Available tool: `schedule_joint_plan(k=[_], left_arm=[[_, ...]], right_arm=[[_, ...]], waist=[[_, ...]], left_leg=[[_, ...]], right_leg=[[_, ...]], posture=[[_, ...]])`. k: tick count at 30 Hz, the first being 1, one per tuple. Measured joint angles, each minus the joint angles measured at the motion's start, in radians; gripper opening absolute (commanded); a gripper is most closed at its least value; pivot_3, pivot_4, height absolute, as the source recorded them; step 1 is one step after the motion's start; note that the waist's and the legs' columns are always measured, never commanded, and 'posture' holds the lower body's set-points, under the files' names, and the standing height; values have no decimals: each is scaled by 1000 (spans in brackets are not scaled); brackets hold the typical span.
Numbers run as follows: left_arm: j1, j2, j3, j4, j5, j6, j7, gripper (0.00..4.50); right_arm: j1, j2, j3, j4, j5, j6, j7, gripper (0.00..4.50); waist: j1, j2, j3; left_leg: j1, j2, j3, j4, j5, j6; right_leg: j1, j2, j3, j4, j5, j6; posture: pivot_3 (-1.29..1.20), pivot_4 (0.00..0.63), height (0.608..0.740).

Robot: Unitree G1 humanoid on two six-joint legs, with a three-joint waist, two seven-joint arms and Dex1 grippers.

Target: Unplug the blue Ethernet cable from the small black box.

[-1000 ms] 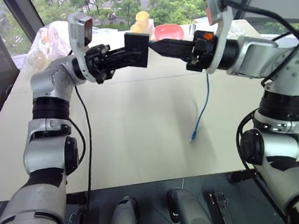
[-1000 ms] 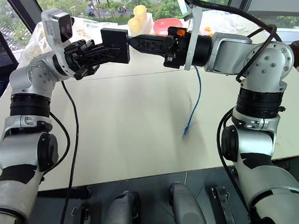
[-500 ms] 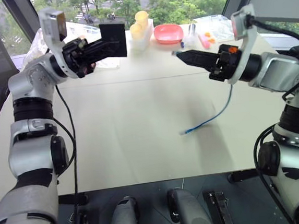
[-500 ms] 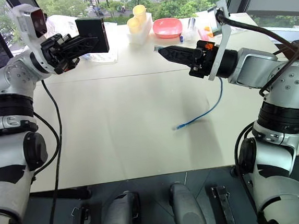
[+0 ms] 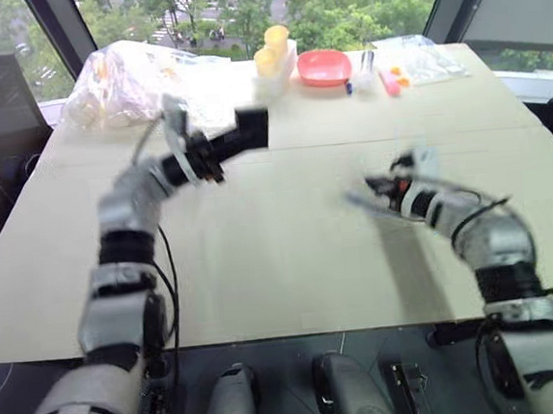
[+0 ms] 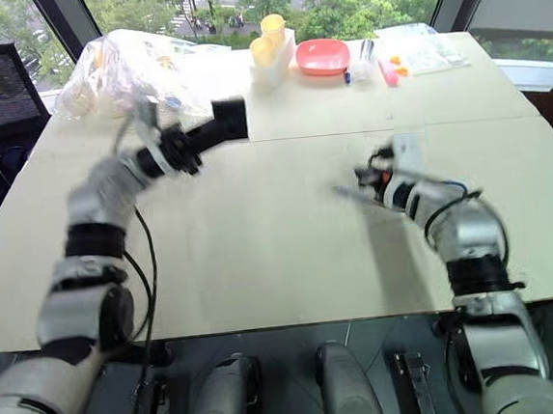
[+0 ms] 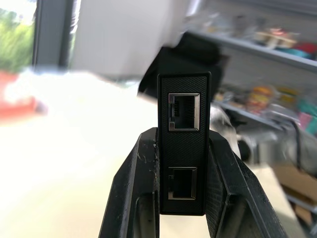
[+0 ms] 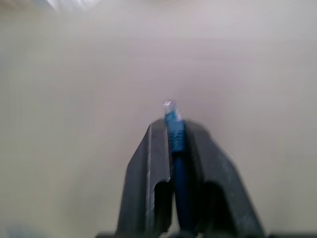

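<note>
Left hand (image 7: pixel 183 218), upper left, clamps the small black box (image 7: pixel 184 144); right hand (image 8: pixel 174 148) pinches the blue Ethernet cable (image 8: pixel 174 130), best lowered gently onto the tabletop (image 5: pixel 290 254).

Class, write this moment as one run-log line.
cable: unplugged, in right gripper | box: in left gripper, ports empty | grippers apart

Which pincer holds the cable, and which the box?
The right pincer is shut on the blue cable, its plug poking past the tips. The left pincer clamps the black box, both ports empty.
</note>
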Motion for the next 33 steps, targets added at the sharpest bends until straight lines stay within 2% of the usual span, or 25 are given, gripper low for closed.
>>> schedule_joint_plan(k=[1, 3, 7, 8, 13, 19, 21, 25, 30, 33], left_arm=[[11, -22, -18, -12, 7, -5, 20, 514], [15, -39, -23, -54, 16, -32, 71, 514], [10, -44, -15, -75, 49, -127, 152, 514], [10, -51, -16, -61, 67, -156, 175, 514], [9, -91, -26, 59, 145, -285, 283, 514], [38, -161, -53, 191, 239, -442, 427, 514], [69, -192, -70, 230, 252, -466, 437, 1549], [81, -202, -78, 274, 262, -487, 445, 2669], [83, -184, -77, 265, 266, -519, 463, 3751], [143, -140, -88, 69, 269, -451, 476, 3751]], right_arm=[[-13, 1, 0, 20, -20, -27, -1, 1223], [-41, 19, -20, 34, -36, -71, -1, 2202], [-61, 45, -55, 42, -43, -99, -9, 4171], [-61, 48, -62, 42, -48, -99, -11, 4473], [-45, 67, -68, -56, -56, -70, -16, 4473], [18, 117, -120, -420, 64, 77, -51, 4473], [22, 127, -122, -513, 91, 123, -77, 4500], [45, 147, -116, -593, 101, 182, -114, 4500], [54, 152, -114, -607, 100, 211, -125, 4500], [85, 134, -106, -633, 98, 218, -112, 4500]], waist=[[-1, -1, 0], [-3, -1, 1], [4, -1, 0], [7, -1, 0], [12, -1, 1], [15, 0, 0], [14, 0, 0], [13, 0, 0], [14, 0, 0], [12, 0, 0]], left_leg=[[-2, 0, 0, 2, 0, 0], [-1, 0, 1, 2, 0, 0], [12, 0, 0, 0, 0, 0], [13, 0, 0, 0, 0, 0], [14, 0, 0, -1, 0, 0], [14, 0, 0, -2, -1, 1], [14, 0, 0, -2, -1, 1], [14, 0, 0, -2, -1, 1], [14, 0, 0, -2, -1, 1], [14, 1, 0, -3, -1, 1]], right_leg=[[-2, 0, 0, 0, 2, 1], [0, 0, 0, -2, 4, 1], [13, 1, -1, -4, 3, -2], [14, 1, -1, -4, 2, -4], [15, 1, 0, -5, 2, -2], [15, 0, -1, -6, 4, 0], [15, 0, -1, -6, 4, 0], [15, 0, -1, -6, 2, -3], [15, 0, -1, -6, 2, -3], [15, 0, -1, -7, 2, -3]], posture=[[0, 150, 740], [0, 150, 740], [0, 150, 740], [0, 150, 740], [0, 150, 740], [0, 150, 740], [0, 150, 740], [0, 150, 740], [0, 150, 740], [0, 150, 740]])
